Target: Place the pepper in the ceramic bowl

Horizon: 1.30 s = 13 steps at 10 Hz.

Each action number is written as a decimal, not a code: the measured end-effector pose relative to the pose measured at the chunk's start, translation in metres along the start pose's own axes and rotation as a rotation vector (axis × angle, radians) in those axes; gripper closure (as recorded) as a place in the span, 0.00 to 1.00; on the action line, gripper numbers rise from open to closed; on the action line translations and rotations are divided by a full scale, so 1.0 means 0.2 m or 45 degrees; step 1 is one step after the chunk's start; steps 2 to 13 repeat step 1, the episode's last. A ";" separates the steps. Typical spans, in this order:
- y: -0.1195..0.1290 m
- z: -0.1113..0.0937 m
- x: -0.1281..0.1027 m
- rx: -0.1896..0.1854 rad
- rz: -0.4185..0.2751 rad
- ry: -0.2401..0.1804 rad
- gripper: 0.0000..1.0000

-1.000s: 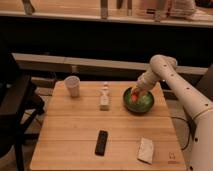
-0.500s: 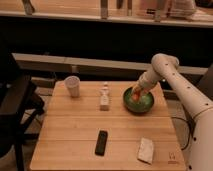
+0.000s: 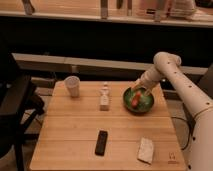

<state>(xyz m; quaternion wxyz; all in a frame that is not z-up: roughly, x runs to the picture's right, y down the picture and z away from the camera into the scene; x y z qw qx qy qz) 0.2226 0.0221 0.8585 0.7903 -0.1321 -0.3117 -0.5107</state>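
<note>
Where wooden table [image 3: 75,125] stands, gripper [image 3: 138,91] over bowl [image 3: 145,105]

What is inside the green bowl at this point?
The bowl holds the red-orange pepper. The tool reaches in over its back rim and covers the bowl's floor behind the pepper. Whether the tool grips the pepper does not show.

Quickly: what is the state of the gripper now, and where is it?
Gripper: over the ceramic bowl, at the pepper; state cannot be told.
</note>
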 end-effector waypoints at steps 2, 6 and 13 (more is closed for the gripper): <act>0.00 -0.01 0.01 0.001 0.001 0.002 0.20; 0.00 -0.01 0.01 0.001 0.001 0.002 0.20; 0.00 -0.01 0.01 0.001 0.001 0.002 0.20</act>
